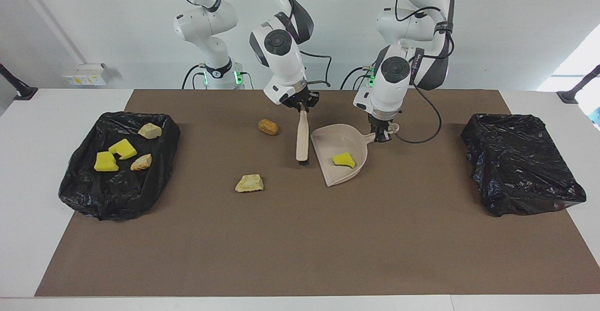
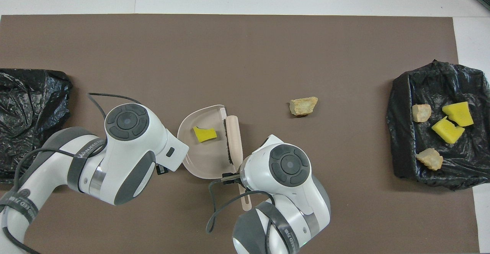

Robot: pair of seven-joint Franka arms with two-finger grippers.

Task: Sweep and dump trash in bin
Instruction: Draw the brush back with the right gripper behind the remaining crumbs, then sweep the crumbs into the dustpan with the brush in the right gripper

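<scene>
Four scraps (image 1: 122,148) binned, one panned, two loose.

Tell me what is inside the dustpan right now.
One yellow sponge bit lies in the dustpan; the rest of its floor looks bare. In the overhead view the brush covers its open edge, so anything under there stays hidden.

Bright, even overhead light — soft short shadows, faint sheen on black plastic, sharp focus throughout
</scene>
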